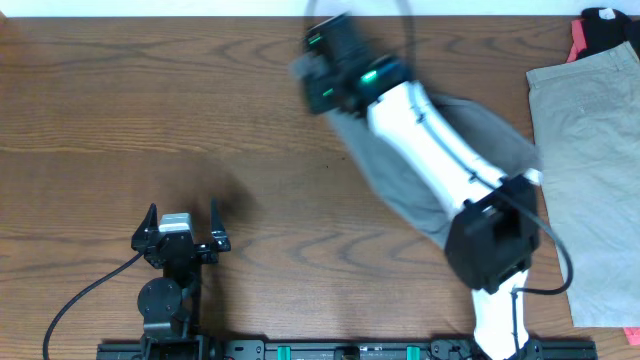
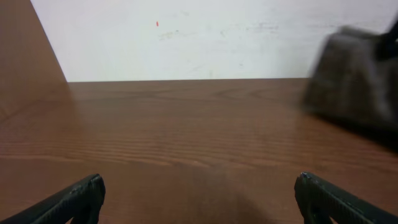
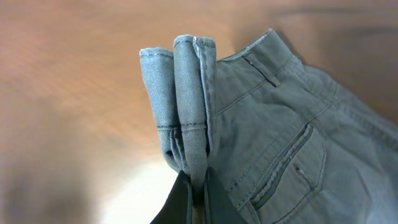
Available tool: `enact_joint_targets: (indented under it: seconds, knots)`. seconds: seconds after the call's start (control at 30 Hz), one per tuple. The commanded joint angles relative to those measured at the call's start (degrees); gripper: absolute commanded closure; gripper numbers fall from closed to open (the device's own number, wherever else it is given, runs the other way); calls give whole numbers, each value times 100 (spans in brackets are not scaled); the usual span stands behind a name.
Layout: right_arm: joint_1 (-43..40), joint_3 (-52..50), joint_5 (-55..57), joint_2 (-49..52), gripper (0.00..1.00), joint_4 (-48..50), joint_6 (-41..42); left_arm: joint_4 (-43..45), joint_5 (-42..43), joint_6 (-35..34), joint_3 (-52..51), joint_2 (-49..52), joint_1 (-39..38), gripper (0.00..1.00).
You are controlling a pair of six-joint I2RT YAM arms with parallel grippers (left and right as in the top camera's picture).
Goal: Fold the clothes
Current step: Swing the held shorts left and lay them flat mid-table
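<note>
The medium grey shorts (image 1: 400, 180) lie across the table's middle right, partly under my right arm. My right gripper (image 1: 318, 62) is shut on a bunched fold of their waistband and holds it up near the table's far edge. In the right wrist view the pinched waistband folds (image 3: 186, 106) stand above the fingers (image 3: 198, 186), with a back pocket to the right. The grey cloth shows blurred at the right of the left wrist view (image 2: 354, 81). The paler beige-grey shorts (image 1: 590, 170) lie flat at the far right. My left gripper (image 1: 181, 225) is open and empty at the near left.
A black garment with a white tag (image 1: 605, 25) lies beside pink cloth at the far right corner, beyond the beige-grey shorts. A black cable (image 1: 90, 290) runs from the left gripper. The wall rises behind the table's far edge (image 2: 186, 79).
</note>
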Motion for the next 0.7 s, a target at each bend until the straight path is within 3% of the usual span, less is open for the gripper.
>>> enact_joint_targets:
  seconds: [0.0,0.1,0.13,0.2,0.23,0.4,0.53,0.67]
  knots:
    - [616,68,-413,85,99,22,584,-192,-153,-48,-127,-31,15,2]
    - [1067,70,-389,85,99,26,599,-192,-153,-48,-127,-31,15,2]
    - [1196,70,-376,85,94,22,599,-192,-153,-48,-127,-31,15,2]
    - [1386,70,-256,85,50,9,588,-192,-153,-48,-127,-31,15,2]
    - [1423,72,-138,83,33,-11,588,-192,-153,-48,-127,-31,15,2]
    - [1311,92,-90,-66,35,-289,597,-192,-153,-48,-127,-31,15,2]
    - [946,94,535,-516,35,-1073,597,-192,-153,-48,-127,-31,15,2]
    - [223,94,1169,-1121,23,-2326,887,-192,-153,-48,-127,-31,15,2]
